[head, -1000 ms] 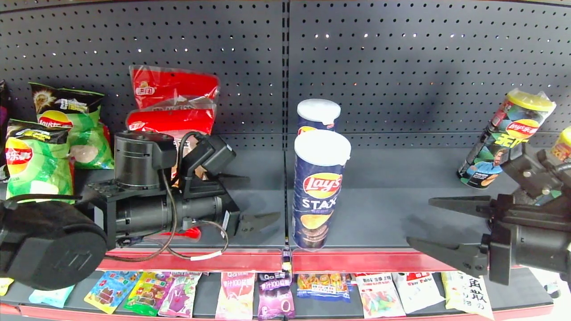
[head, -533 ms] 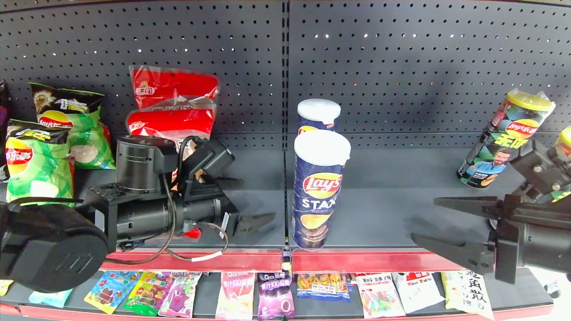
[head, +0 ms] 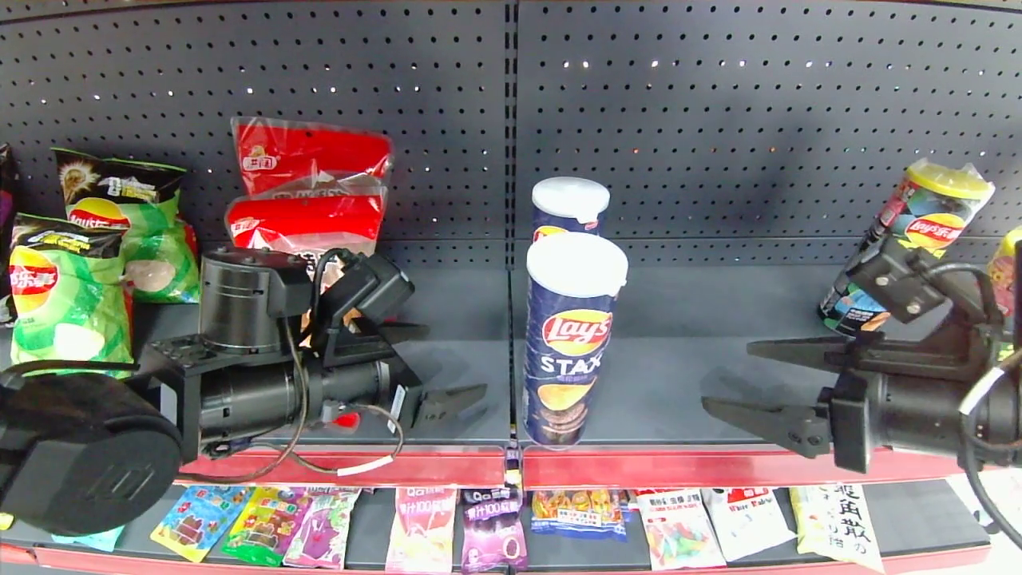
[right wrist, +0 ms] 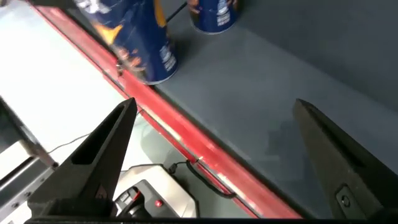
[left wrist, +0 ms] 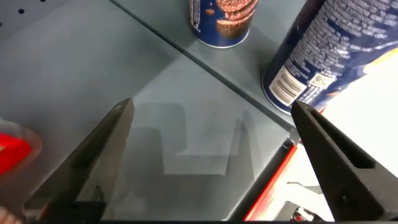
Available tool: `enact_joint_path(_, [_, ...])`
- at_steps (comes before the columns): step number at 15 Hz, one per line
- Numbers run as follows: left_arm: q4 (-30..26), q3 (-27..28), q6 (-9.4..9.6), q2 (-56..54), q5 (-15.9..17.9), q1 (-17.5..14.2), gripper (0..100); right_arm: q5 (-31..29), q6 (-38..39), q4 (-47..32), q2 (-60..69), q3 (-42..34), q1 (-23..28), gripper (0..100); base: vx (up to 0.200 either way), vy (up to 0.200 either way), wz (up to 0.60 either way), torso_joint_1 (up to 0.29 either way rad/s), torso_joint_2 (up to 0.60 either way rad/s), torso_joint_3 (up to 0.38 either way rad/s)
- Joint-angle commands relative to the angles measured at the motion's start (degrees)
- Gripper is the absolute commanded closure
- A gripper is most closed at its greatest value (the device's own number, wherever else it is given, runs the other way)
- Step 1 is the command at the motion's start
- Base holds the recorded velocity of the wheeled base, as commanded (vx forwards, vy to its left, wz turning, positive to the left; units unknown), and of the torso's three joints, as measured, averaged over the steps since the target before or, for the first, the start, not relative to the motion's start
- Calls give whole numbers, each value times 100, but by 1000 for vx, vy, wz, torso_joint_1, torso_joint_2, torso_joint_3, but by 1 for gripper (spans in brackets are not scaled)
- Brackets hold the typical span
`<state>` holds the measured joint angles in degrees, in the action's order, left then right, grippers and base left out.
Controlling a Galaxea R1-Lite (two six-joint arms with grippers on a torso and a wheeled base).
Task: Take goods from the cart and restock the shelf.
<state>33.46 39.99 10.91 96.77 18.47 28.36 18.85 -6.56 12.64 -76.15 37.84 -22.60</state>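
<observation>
Two blue chip cans stand upright mid-shelf, the front can [head: 571, 335] near the red shelf lip [head: 655, 467] and the rear can [head: 568, 206] right behind it. My left gripper [head: 431, 363] hovers over the grey shelf deck [head: 687, 375] left of the front can, open and holding nothing. My right gripper [head: 728, 377] is to the can's right, also open and holding nothing. In the left wrist view the left gripper [left wrist: 212, 106] spans bare deck, with the front can [left wrist: 323, 50] and rear can [left wrist: 222, 22] beyond. Beyond the right gripper [right wrist: 214, 102] in its wrist view are the front can [right wrist: 137, 43] and rear can [right wrist: 214, 14].
Green chip bags [head: 72, 279] and red bags [head: 307, 192] stand at the shelf's left. A yellow-lidded can [head: 918, 231] leans at the far right behind my right wrist. Candy packets [head: 495, 527] line the lower shelf. Pegboard backs the shelf.
My right gripper has moved left and slightly up, toward the front blue can, and its wrist now covers the leaning can's middle. The left gripper drifted slightly left. The cans have not moved.
</observation>
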Motion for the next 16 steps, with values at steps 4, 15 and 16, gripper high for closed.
enact_joint_path(4, [29,-8,25,79,-36,21,0,-74,14,1,-497,127,-262,0,0,0,0,0,0,0])
enact_joint_path(15, [73,589,25,861,-19,293,0,-83,58,388,-163,66,98,0,0,0,0,0,0,0])
enact_joint_path(16, [73,633,25,888,-19,329,0,-83,67,397,-163,83,107,0,0,0,0,0,0,0])
